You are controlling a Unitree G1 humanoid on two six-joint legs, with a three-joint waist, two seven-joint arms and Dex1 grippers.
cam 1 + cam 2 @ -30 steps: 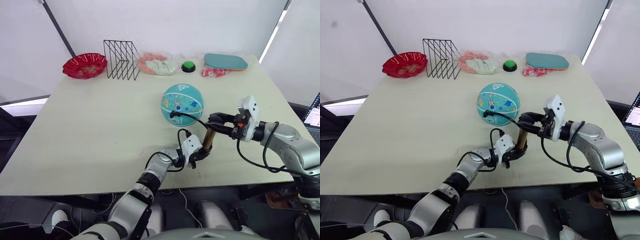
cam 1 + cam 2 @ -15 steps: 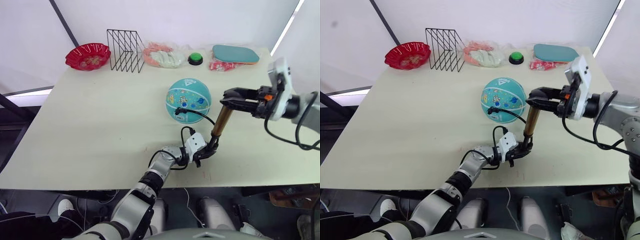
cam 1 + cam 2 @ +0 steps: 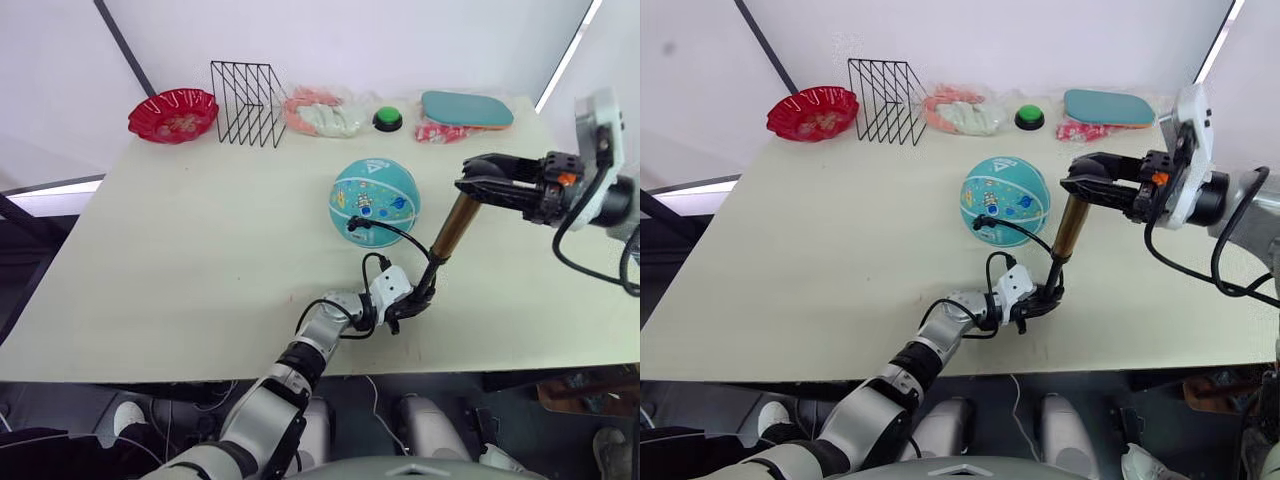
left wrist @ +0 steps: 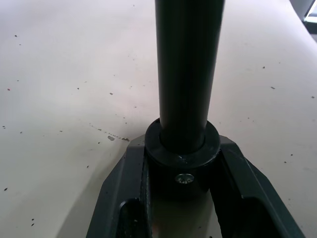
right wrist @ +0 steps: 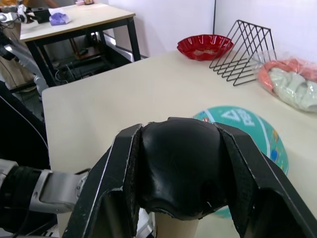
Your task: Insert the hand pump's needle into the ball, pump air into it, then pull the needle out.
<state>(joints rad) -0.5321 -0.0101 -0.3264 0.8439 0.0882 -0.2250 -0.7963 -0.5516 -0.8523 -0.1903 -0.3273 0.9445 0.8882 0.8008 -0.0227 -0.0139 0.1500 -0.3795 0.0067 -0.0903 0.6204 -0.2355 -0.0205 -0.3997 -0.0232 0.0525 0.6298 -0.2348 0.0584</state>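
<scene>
The teal ball (image 3: 375, 200) rests mid-table. The hand pump (image 3: 452, 228) stands tilted just right of it, its bronze cylinder lifted above a bared black rod (image 4: 187, 74). My left gripper (image 3: 412, 303) is shut on the pump's black bottom collar (image 4: 182, 163) at table level. My right gripper (image 3: 478, 187) is shut on the black handle (image 5: 178, 168) at the top. A thin black hose (image 3: 400, 232) loops from the pump's base to a small black fitting (image 3: 351, 226) against the ball's near side. The needle is hidden there.
Along the far edge stand a red bowl (image 3: 172, 112), a black wire rack (image 3: 246, 90), a bag of pink and white items (image 3: 322, 112), a green button (image 3: 387, 119), a teal paddle (image 3: 466, 108) and a red-white packet (image 3: 440, 132). The table's near edge lies just below my left gripper.
My right gripper has risen and moved right with the pump's top, stretching the pump and baring the black rod. The left gripper has stayed at the base. The camera has shifted.
</scene>
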